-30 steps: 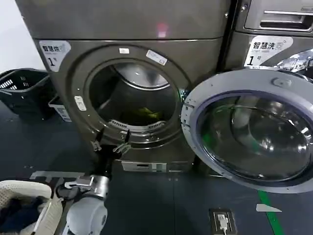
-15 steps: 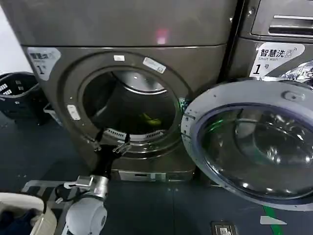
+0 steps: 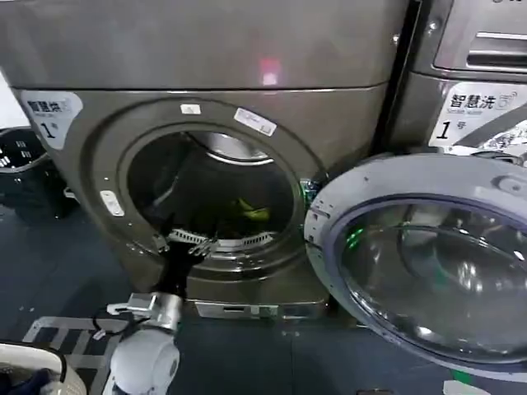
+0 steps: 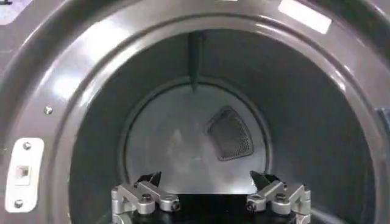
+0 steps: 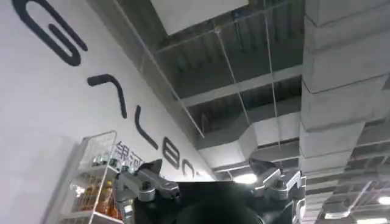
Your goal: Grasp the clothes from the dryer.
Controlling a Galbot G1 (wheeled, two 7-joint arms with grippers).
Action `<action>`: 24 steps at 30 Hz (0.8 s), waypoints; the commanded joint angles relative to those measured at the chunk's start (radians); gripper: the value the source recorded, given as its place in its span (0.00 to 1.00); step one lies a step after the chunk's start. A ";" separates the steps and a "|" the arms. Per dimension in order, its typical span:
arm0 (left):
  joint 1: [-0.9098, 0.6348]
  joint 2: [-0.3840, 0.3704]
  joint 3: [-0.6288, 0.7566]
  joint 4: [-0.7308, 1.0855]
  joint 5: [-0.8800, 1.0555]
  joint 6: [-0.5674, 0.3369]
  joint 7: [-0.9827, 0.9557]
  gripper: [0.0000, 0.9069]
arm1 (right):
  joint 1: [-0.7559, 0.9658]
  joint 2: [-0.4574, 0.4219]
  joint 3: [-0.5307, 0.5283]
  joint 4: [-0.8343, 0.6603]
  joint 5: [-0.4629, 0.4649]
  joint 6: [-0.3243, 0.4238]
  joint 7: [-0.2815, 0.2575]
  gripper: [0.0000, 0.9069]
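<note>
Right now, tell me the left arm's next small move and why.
Probably ease the left gripper deeper into the dryer and down toward the clothes. Its fingers are open at the porthole's lower lip, while the yellow-green fabric lies farther in on the drum floor, untouched.

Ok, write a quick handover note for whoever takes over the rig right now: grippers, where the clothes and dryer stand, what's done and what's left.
Left gripper: open, empty, at the lower rim of the dryer porthole, pointed into the drum.
Right gripper: open, empty, aimed up toward a ceiling and a wall, away from the work.
Clothes: the small yellow-green piece lies on the drum floor, deeper in and to the right of the left gripper, not touched.
Door: swung fully open to the right.
Done: door open, left arm lined up at the opening.
Left: reach in, close on the clothes, pull them out.
</note>
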 commanded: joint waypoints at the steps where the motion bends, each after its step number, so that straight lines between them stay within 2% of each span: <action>1: -0.312 -0.031 0.027 0.351 -0.006 -0.014 0.023 1.00 | -0.012 0.004 0.018 0.001 -0.010 0.004 -0.015 1.00; 7: -0.482 -0.060 0.026 0.578 0.081 -0.033 0.070 1.00 | -0.003 0.003 0.017 0.012 -0.005 0.003 -0.035 1.00; 10: -0.589 -0.056 0.050 0.732 0.163 -0.013 0.133 1.00 | -0.001 0.001 0.018 0.007 -0.005 0.006 -0.044 1.00; 14: -0.736 -0.037 0.099 0.957 0.338 0.010 0.324 1.00 | 0.007 -0.003 0.009 0.012 -0.005 0.006 -0.048 1.00; 19: -0.914 0.021 0.269 1.177 0.424 -0.098 0.697 1.00 | 0.009 -0.008 0.007 0.012 -0.005 0.008 -0.056 1.00; 24: -1.080 -0.005 0.477 1.392 0.525 -0.191 0.926 1.00 | 0.005 -0.008 0.011 0.015 0.005 0.011 -0.059 1.00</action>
